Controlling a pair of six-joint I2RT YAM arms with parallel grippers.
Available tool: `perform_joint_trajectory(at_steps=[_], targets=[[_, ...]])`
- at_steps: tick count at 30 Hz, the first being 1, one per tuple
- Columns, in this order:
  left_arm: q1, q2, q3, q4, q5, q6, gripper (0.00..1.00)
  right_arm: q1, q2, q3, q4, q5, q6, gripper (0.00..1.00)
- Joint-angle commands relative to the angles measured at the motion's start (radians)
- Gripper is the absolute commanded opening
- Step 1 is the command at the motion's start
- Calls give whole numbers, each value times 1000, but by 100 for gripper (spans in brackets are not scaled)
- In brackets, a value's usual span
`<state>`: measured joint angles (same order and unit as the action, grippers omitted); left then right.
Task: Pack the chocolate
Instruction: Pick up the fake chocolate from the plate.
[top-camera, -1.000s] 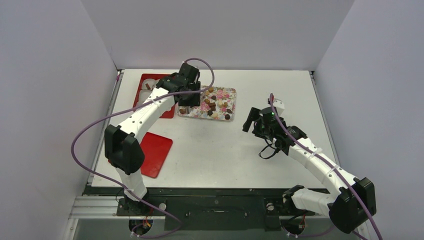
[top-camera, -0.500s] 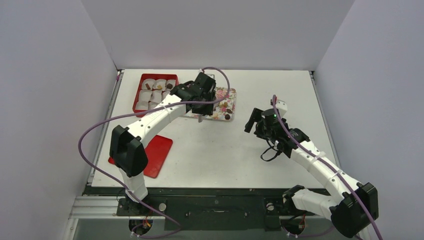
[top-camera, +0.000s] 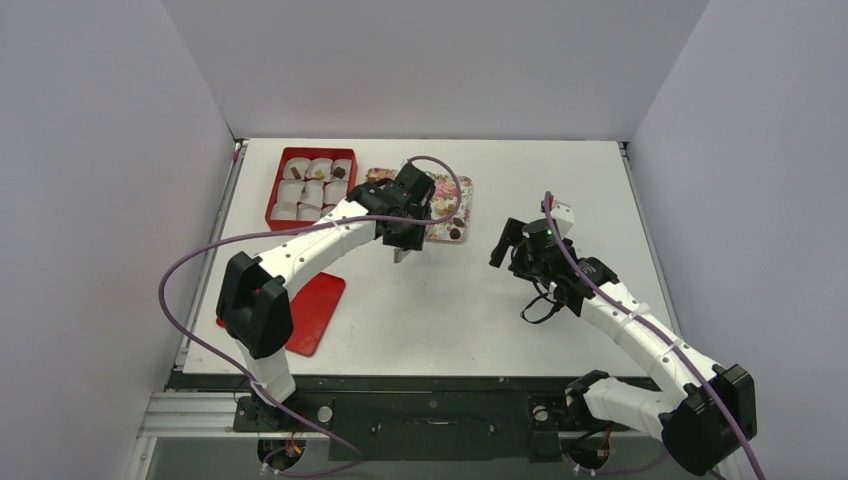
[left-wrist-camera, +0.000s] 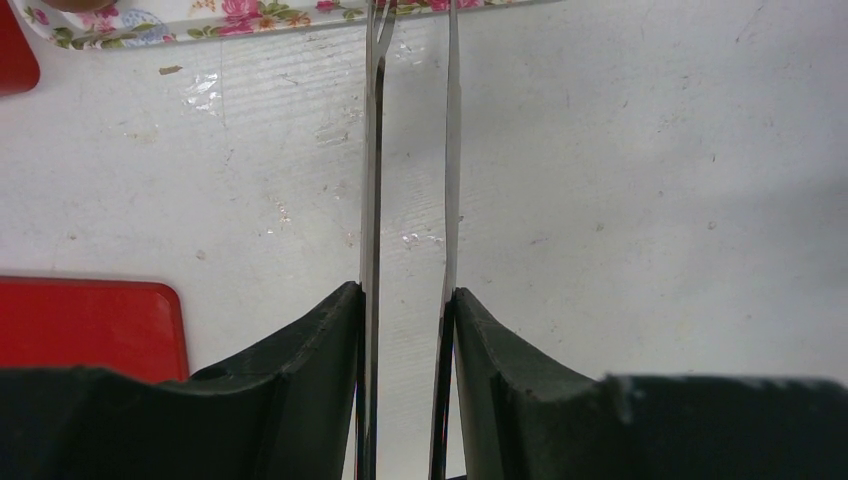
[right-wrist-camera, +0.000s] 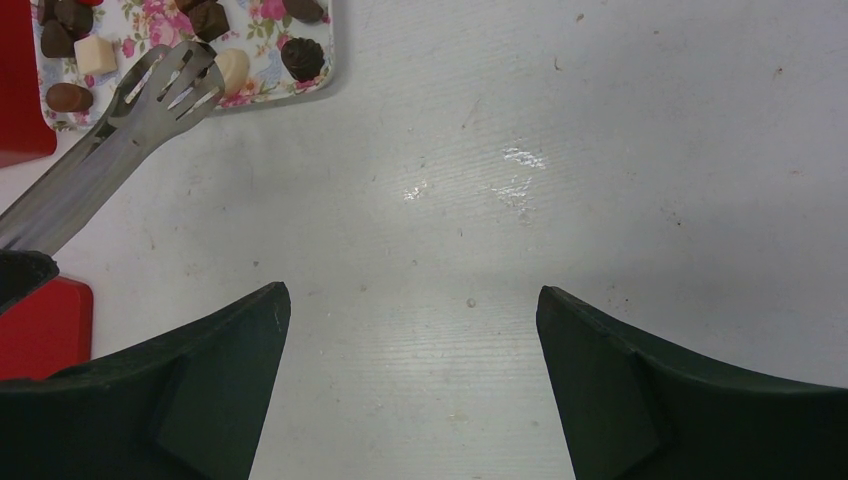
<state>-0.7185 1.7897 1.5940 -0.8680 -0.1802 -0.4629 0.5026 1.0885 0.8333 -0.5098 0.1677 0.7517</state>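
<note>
The chocolate (right-wrist-camera: 305, 57) lies as small dark, brown and cream pieces on a flower-print tray (right-wrist-camera: 262, 35), also in the top view (top-camera: 458, 190). My left gripper (left-wrist-camera: 407, 292) is shut on metal tongs (left-wrist-camera: 372, 150), whose two blades stand slightly apart with nothing visible between them. The forked tong tips (right-wrist-camera: 165, 85) reach over the tray's near edge, beside a cream piece (right-wrist-camera: 232, 68). In the top view the left gripper (top-camera: 403, 240) hangs just in front of the tray. My right gripper (right-wrist-camera: 412, 290) (top-camera: 505, 240) is open and empty over bare table, right of the tray.
A red box (top-camera: 272, 200) with white paper cups sits left of the tray at the back; a few cups hold a piece (top-camera: 339, 172). A flat red lid (top-camera: 310, 310) lies near the left arm's base. White walls enclose the table.
The left arm has swung right and toward me, from over the red box to the tray's near edge, uncovering the box. The tong blades have drawn closer. The right arm has hardly moved.
</note>
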Motion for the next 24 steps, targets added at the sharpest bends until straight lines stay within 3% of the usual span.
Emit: perform_joint_trajectory(at_steps=[1,24], targets=[[-2,-50,15,29,-8,5,34,-7,1,-7,30,16,10,89],[-21,70,102,-3,-12,47,33,-10,-10,-8,31,19,2,89]])
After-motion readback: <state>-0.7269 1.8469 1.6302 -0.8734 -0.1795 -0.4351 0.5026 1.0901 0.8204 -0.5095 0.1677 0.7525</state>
